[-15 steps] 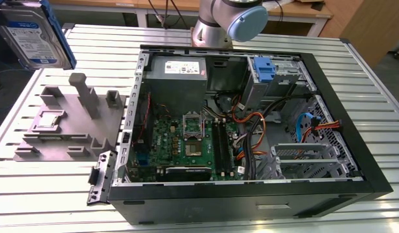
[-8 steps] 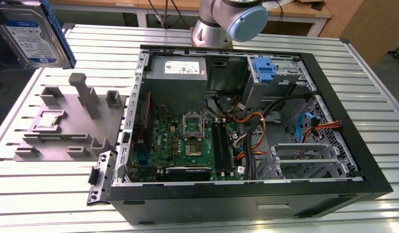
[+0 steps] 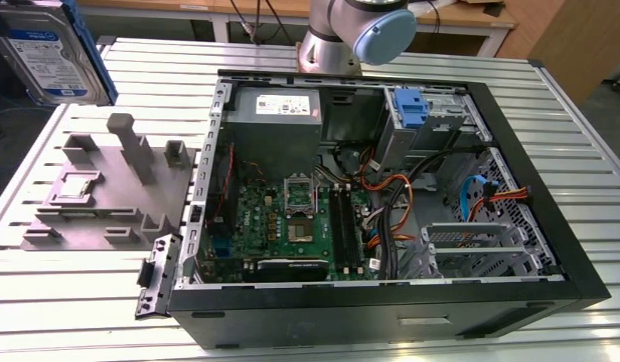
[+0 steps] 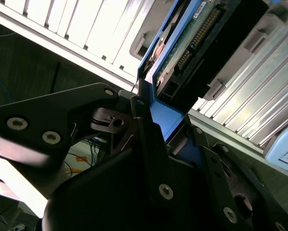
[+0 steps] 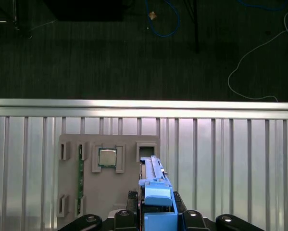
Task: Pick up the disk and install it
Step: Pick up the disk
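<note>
From my station the disk (image 3: 47, 54) hangs in the air at the exterior view's upper left, label towards the camera. It is above the grey parts fixture (image 3: 99, 204) and well apart from the open computer case (image 3: 391, 302). In the second wrist view the gripper (image 4: 159, 120) has its jaws closed on the disk's blue carrier frame at one end, with the drive's circuit-board side showing. The first wrist view looks down past that frame onto the fixture, where a small square CPU chip (image 5: 106, 157) sits in its pocket on the slatted aluminium table (image 5: 230, 159).
</note>
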Controlling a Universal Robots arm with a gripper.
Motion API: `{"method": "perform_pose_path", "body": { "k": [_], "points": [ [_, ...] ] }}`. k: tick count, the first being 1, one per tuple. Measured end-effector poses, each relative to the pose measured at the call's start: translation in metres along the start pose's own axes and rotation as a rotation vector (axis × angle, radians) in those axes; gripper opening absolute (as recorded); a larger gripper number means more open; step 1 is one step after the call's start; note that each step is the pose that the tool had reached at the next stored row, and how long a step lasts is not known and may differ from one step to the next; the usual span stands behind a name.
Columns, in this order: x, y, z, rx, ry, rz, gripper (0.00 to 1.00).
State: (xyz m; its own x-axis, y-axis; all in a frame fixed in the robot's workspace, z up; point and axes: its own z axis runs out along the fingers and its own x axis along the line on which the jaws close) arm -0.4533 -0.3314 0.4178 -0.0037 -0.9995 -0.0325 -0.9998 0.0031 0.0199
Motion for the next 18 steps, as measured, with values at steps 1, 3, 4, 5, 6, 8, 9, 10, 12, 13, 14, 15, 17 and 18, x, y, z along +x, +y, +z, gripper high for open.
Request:
{"method": "perform_pose_path", "body": {
  "k": [1, 3, 4, 5, 6, 8, 9, 10, 12, 13, 14, 15, 17, 18],
  "points": [
    [0.0000, 0.0000, -0.0003, 0.0000, 0.0000, 0.000, 0.37],
    [0.0000, 0.0000, -0.0008, 0.0000, 0.0000, 0.000, 0.37],
    [0.0000, 0.0001, -0.0012, -0.0001, 0.0000, 0.000, 0.37],
    [0.0000, 0.0001, -0.0015, 0.0000, 0.0000, 0.000, 0.37],
    [-0.0001, 0.0000, -0.0018, 0.0000, 0.0000, 0.000, 0.37],
    [-0.0001, 0.0000, -0.0021, 0.0001, -0.0001, 0.000, 0.37],
    [-0.0001, 0.0000, -0.0020, 0.0002, -0.0001, 0.000, 0.37],
    [-0.0001, 0.0000, -0.0021, 0.0001, 0.0000, 0.000, 0.37],
    [-0.0001, 0.0000, -0.0022, 0.0001, 0.0000, 0.000, 0.37],
    [-0.0001, 0.0000, -0.0022, 0.0001, 0.0000, 0.000, 0.37],
    [-0.0001, 0.0001, -0.0027, 0.0000, 0.0000, 0.000, 0.37],
    [-0.0001, 0.0001, -0.0031, 0.0000, 0.0000, 0.000, 0.37],
    [-0.0001, 0.0001, -0.0032, 0.0000, 0.0000, 0.000, 0.37],
    [-0.0001, 0.0001, -0.0032, 0.0000, 0.0000, 0.000, 0.37]
  ]
}}
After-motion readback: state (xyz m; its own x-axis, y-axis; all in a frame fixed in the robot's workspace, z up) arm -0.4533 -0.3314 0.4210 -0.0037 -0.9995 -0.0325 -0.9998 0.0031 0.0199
